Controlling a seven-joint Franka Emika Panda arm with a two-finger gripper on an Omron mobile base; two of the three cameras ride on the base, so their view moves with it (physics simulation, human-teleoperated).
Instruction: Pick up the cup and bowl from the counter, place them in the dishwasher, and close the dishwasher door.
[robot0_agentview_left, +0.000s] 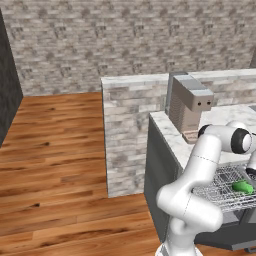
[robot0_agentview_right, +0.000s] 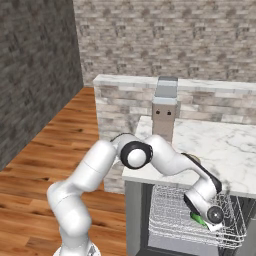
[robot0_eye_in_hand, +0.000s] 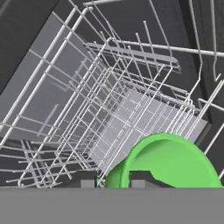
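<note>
Hand view, lower right of frame: small bright green cup lying tilted inside the pull-out silver wire rack, close against the dark fingertips; grip on it or not, cannot tell. Right base view, lower right: hand down inside the rack, cup beside it. Round tan bowl mid-right on the white-and-grey marbled worktop, mostly hidden behind the arm.

A glossy white arm of rounded segments, with dark joint rings and grey end caps.
</note>
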